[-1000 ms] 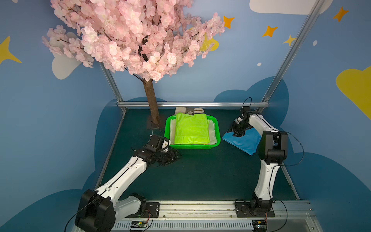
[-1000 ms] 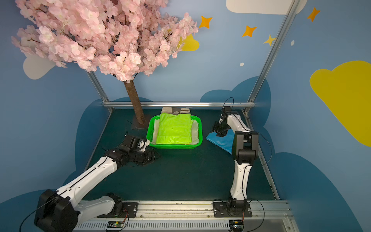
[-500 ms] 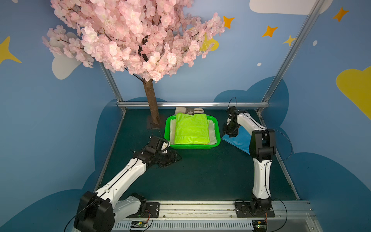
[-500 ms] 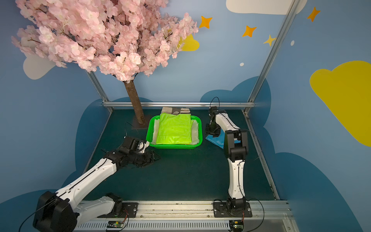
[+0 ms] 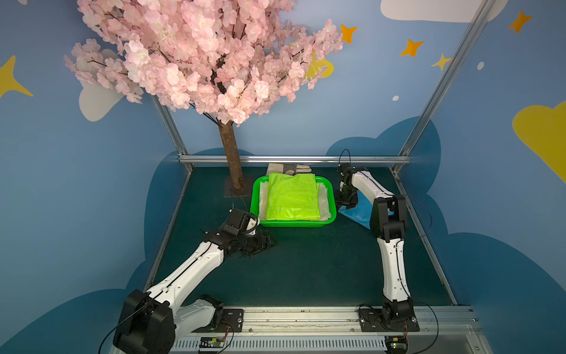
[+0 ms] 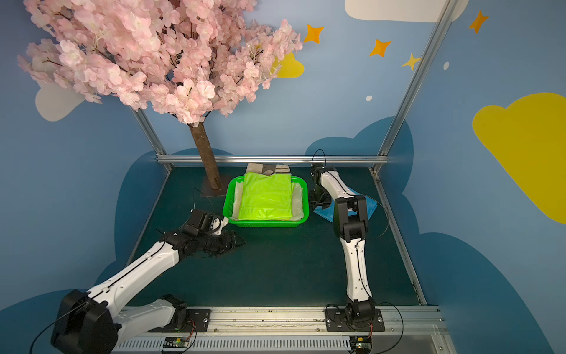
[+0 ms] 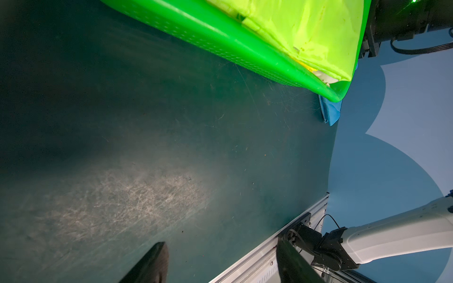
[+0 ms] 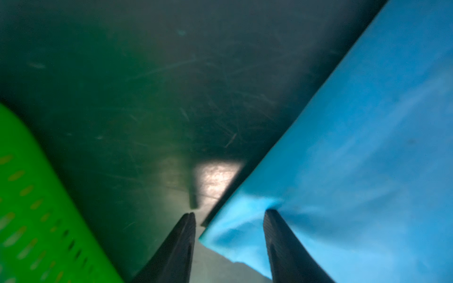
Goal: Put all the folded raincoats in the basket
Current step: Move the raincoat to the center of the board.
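Right wrist view: my right gripper (image 8: 230,213) is parted, straddling the blue raincoat (image 8: 355,147) at its corner edge, one finger (image 8: 181,245) on the mat (image 8: 171,85), not clamped. In a top view the raincoat sits centre-right, just beside the basket (image 5: 294,224). My left gripper (image 7: 220,245) is released and empty, left of a broad mat stretch mid-frame.

staged robot lab cell, aluminium frame (image 5: 294,159), blue walls (image 5: 367,116) painted with clouds and stars, artificial cherry tree (image 5: 199,55) upper left, green bench (image 5: 306,263)

Blue raincoat (image 5: 357,215) mostly behind the right arm (image 5: 387,214) (blurred up close)
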Robot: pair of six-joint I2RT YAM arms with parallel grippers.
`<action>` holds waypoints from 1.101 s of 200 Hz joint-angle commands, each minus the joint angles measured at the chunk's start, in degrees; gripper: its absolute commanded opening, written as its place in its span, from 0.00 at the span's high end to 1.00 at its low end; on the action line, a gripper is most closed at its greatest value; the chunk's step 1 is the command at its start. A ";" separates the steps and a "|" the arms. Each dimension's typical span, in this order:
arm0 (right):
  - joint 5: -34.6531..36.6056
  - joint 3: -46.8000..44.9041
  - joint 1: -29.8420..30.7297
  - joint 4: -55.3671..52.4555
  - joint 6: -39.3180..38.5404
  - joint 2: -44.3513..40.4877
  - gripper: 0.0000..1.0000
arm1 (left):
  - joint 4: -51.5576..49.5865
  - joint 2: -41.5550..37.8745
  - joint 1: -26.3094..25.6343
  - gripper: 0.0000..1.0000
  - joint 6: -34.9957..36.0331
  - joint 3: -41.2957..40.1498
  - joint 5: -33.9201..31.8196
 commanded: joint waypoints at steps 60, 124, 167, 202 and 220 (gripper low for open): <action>0.30 1.34 0.37 -4.84 -1.36 2.07 0.78 | -0.10 0.71 -0.04 0.28 0.02 -0.54 -0.69; -3.55 -18.50 -0.56 -0.46 0.11 -12.77 0.93 | -1.77 0.33 -0.04 0.27 -0.23 0.27 -1.79; -14.19 -47.99 -0.97 10.93 1.96 -32.60 0.93 | -2.10 0.27 -0.25 0.28 -0.24 1.14 -1.00; -22.36 -66.36 2.97 15.73 3.64 -45.83 0.92 | -2.63 -0.01 -0.35 0.28 -0.19 1.48 -1.19; -23.86 -72.42 6.69 16.20 5.06 -50.89 0.91 | -3.03 0.42 -0.39 0.28 -0.64 1.32 -1.06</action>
